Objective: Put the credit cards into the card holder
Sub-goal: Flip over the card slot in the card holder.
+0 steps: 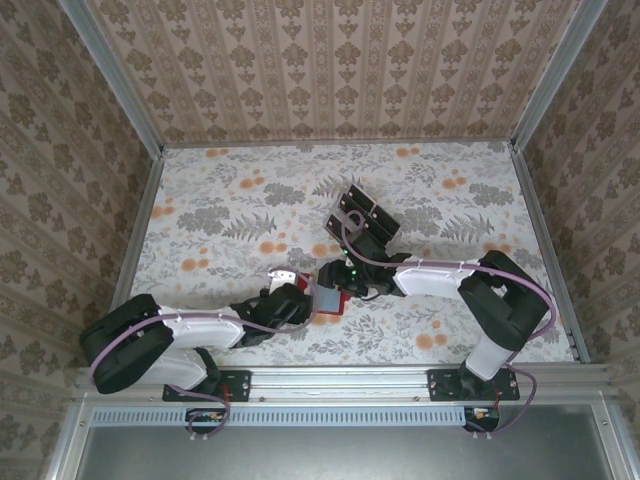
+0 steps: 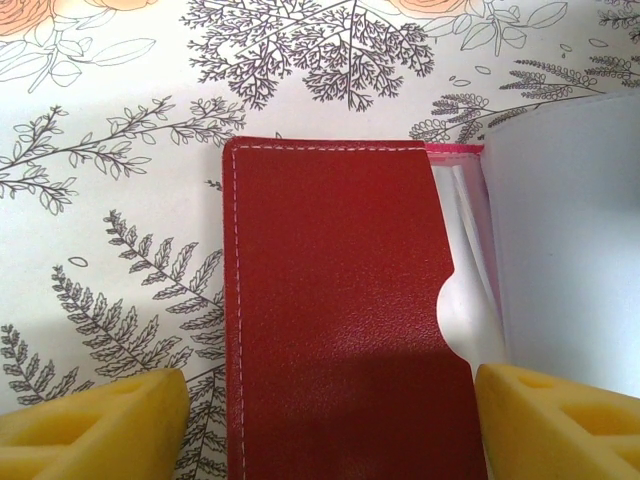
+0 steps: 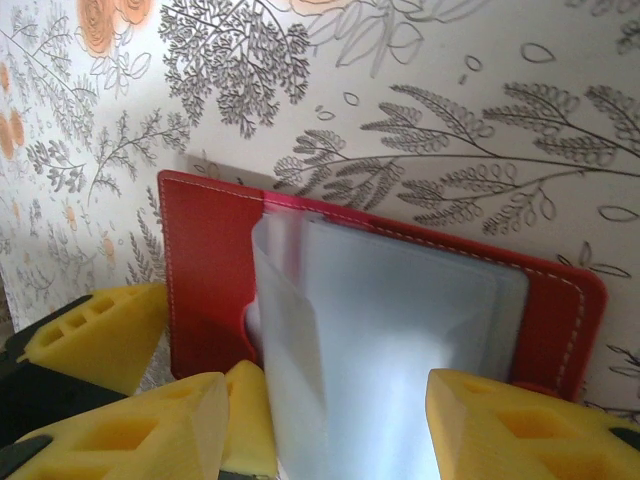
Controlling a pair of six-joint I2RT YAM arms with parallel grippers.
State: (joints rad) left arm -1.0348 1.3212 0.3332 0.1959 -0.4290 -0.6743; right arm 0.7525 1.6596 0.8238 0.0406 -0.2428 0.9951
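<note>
The card holder (image 1: 329, 299) is a red wallet lying open on the floral table, between both grippers. Its red flap (image 2: 335, 310) lies flat, and pale translucent sleeves (image 3: 400, 350) rise from the spine. My left gripper (image 2: 330, 430) is open, its yellow fingers (image 2: 95, 425) standing either side of the red flap. My right gripper (image 3: 330, 440) is open too, low over the sleeves, which stand between its fingers (image 3: 530, 430). The credit cards (image 1: 362, 213), several glossy black rectangles, lie grouped farther back on the table, apart from both grippers.
The left arm's yellow fingers (image 3: 95, 335) sit close beside my right gripper, at the wallet's left edge. Patterned walls and metal rails (image 1: 140, 230) enclose the table on three sides. Bare floral table (image 1: 230, 190) stretches to the far left and far right.
</note>
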